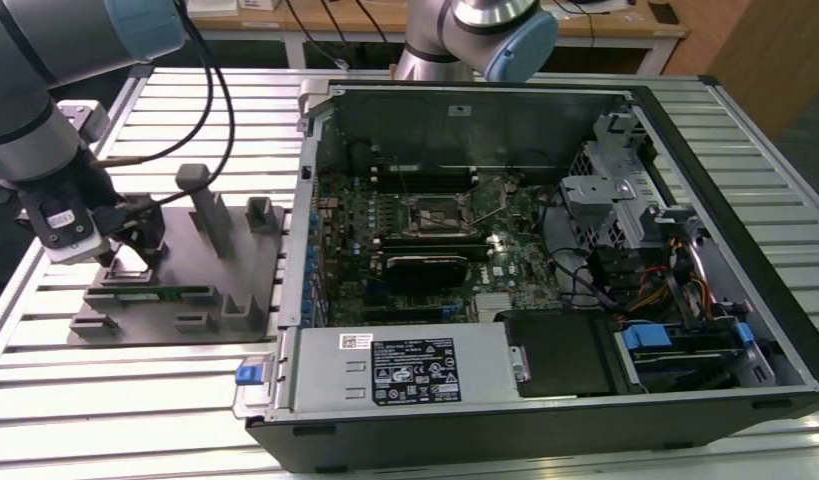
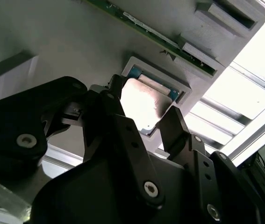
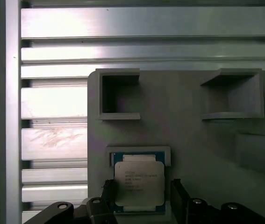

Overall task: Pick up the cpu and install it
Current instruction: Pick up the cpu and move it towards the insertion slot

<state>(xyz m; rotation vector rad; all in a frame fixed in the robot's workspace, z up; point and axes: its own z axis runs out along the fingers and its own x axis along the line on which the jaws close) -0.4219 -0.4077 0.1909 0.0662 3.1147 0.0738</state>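
Flanking the cpu (image 3: 138, 183), parted jaws (edges hidden)

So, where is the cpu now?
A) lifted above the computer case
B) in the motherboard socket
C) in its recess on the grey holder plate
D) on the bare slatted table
C: in the first wrist view the cpu lies in its recess on the grey holder plate, the jaws flanking it.

arm (image 1: 36, 130) comes in from the exterior view's left, wrist bent straight down. gripper (image 1: 122, 263) sits low, vertical. fingers (image 2: 123, 126) spread apart in both wrist views, tips level.
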